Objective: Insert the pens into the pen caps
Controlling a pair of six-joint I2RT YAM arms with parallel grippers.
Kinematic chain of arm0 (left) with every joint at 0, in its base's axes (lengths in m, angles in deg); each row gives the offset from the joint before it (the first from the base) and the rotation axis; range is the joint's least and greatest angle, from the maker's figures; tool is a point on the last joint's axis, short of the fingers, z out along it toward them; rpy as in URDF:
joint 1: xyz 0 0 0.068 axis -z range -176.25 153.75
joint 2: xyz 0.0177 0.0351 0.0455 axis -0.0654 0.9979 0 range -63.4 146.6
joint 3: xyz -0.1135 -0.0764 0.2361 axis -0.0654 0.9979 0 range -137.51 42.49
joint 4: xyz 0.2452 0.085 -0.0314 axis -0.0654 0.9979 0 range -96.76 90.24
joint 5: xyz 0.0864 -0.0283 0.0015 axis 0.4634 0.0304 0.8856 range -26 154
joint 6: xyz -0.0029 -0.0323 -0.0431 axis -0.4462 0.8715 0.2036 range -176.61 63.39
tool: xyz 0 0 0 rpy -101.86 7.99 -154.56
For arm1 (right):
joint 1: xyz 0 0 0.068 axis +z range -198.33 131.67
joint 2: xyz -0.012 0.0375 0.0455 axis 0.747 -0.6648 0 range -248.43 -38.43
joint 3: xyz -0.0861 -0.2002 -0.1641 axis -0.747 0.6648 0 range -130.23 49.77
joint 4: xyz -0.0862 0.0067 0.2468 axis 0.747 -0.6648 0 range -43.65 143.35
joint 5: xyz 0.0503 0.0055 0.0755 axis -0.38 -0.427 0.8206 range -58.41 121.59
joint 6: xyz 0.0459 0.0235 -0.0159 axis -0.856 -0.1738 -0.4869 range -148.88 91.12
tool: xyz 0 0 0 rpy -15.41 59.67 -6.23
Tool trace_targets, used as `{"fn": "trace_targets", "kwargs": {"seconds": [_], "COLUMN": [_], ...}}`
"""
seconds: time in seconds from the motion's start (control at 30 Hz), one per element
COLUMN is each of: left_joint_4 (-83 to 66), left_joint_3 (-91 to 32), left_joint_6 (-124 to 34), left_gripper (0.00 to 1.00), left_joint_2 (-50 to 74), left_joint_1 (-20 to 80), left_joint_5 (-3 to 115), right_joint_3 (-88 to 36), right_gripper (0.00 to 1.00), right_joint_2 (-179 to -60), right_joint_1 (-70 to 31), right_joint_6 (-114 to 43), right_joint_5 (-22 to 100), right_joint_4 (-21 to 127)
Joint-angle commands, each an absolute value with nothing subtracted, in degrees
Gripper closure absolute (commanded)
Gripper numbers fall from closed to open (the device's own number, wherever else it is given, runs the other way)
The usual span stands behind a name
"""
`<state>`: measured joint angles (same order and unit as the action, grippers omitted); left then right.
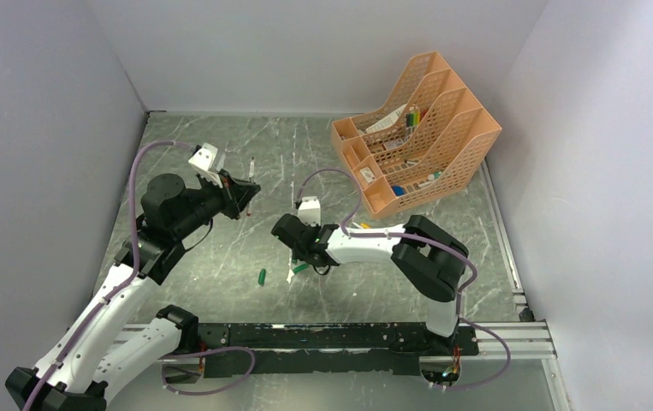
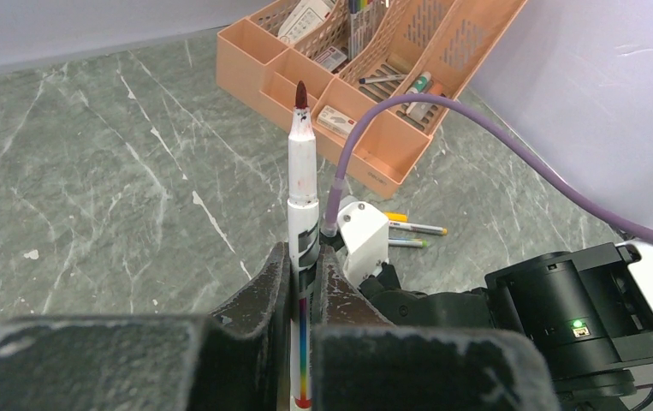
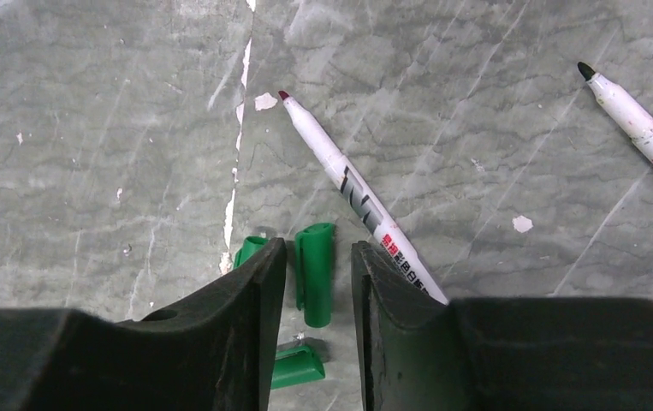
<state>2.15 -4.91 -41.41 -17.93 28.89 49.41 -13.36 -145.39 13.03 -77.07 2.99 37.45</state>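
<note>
Left gripper: fingers clamped on held pen, which stands upright with dark red tip up, at the left of the table.

Right gripper: low at table centre, fingers apart, straddling middle cap without touching it; cap flat on the table.

Left cap: partly hidden behind the left finger.

Near cap: just nearer, between the fingers.

Lone cap: left of the right gripper.

Lying pen: red-tipped, just beside the right finger.

Second loose pen: dark-tipped, farther right.

Orange organiser: far right.
</note>
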Motion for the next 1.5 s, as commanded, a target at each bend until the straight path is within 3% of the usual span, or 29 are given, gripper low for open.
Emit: {"fn": "trace_targets", "kwargs": {"seconds": [0.0, 0.4, 0.67, 1.0, 1.2, 1.47], "left_joint_4": [2.3, -1.8, -9.5, -16.7, -28.9, -38.4], "left_joint_3": [-4.7, -3.2, -5.1, -11.7, -8.2, -4.7], "left_joint_6": [-42.0, -37.6, -33.9, -32.1, -25.8, -20.4], "left_gripper": [0.93, 0.93, 0.93, 0.93, 0.93, 0.93], "left_joint_2": [-18.9, -16.4, -6.9, 5.0, 7.8, 7.8], "left_joint_1": [29.1, 29.1, 29.1, 28.9, 28.8, 29.5], "left_joint_5": [49.2, 48.8, 46.8, 37.7, 30.6, 23.1], "right_joint_3": [-14.5, -9.7, -10.2, -4.7, -6.4, 4.4], "right_gripper": [0.68, 1.00, 1.00, 1.00, 1.00, 1.00], "right_joint_2": [-147.6, -139.1, -129.8, -115.4, -114.6, -107.7], "right_joint_1": [13.1, 12.7, 9.5, -12.7, -13.7, -13.6], "right_joint_6": [-78.3, -77.1, -67.5, -60.4, -57.9, -64.5], "right_joint_5": [3.8, 3.2, 6.7, 24.0, 29.2, 35.8], "right_joint_4": [37.5, 43.1, 46.7, 60.8, 65.2, 90.2]}}
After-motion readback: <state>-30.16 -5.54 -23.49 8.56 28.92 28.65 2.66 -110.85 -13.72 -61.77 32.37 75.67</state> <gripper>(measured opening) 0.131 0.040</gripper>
